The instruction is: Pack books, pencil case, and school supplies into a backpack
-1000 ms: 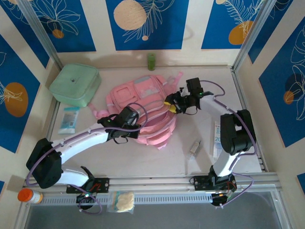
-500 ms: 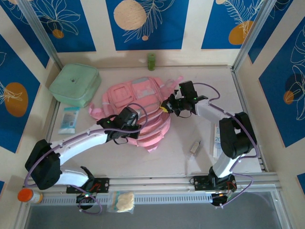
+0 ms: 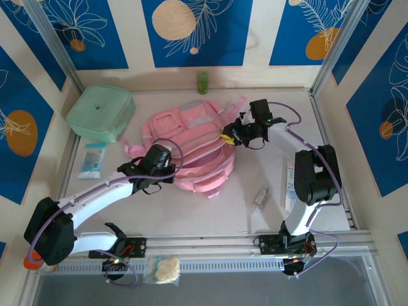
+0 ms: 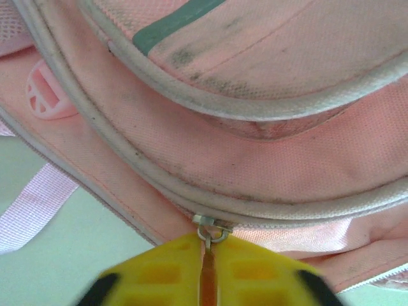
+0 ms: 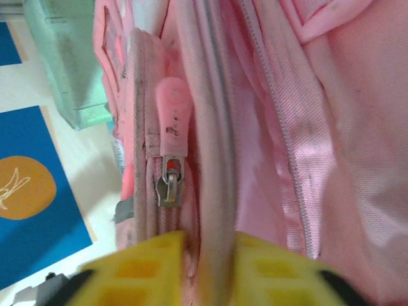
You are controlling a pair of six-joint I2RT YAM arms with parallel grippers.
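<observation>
Left jaws tight on zipper pull point(image 4: 210, 234); right jaws snug around piped rim point(image 5: 213, 191) of backpack point(image 5: 306, 127).

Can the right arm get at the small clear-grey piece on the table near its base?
Probably yes: the clear-grey piece lies uncovered on bare table beside that arm. But the right tool grips the backpack rim and must release first.

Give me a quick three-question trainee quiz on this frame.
1. True or false: the left gripper pinches a zip pull.
2. The right gripper clamps: A the backpack's piped edge; B the green box; C the bottle.
3. Fill in: the clear-grey piece lies to the backpack's ____.
Key: 1 true; 2 A; 3 right.
</observation>
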